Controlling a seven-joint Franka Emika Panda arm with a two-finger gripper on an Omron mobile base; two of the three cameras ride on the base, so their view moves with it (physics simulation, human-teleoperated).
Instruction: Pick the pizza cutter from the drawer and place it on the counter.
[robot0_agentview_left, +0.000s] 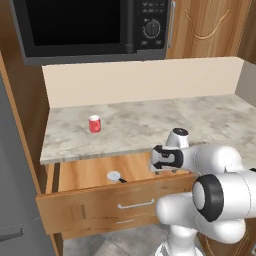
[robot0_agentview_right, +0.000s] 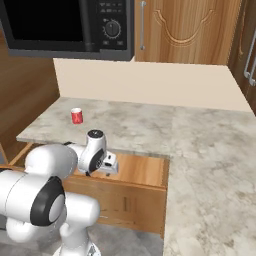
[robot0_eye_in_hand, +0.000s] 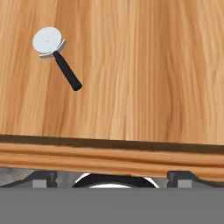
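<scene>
One pizza cutter (robot0_eye_in_hand: 56, 55) is seen flat in the open drawer (robot0_agentview_left: 85, 172); the gripper (robot0_eye_in_hand: 112, 176) is held above, apparently spread apart, nothing grasped.

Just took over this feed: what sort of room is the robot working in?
A kitchen, rendered: a microwave above a marbled stone counter, wooden cabinets, and an open drawer holding a pizza cutter.

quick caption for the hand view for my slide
Looking down into the open light-brown wooden drawer, where the black-handled pizza cutter with its silvery round wheel lies flat on the bottom.
</scene>
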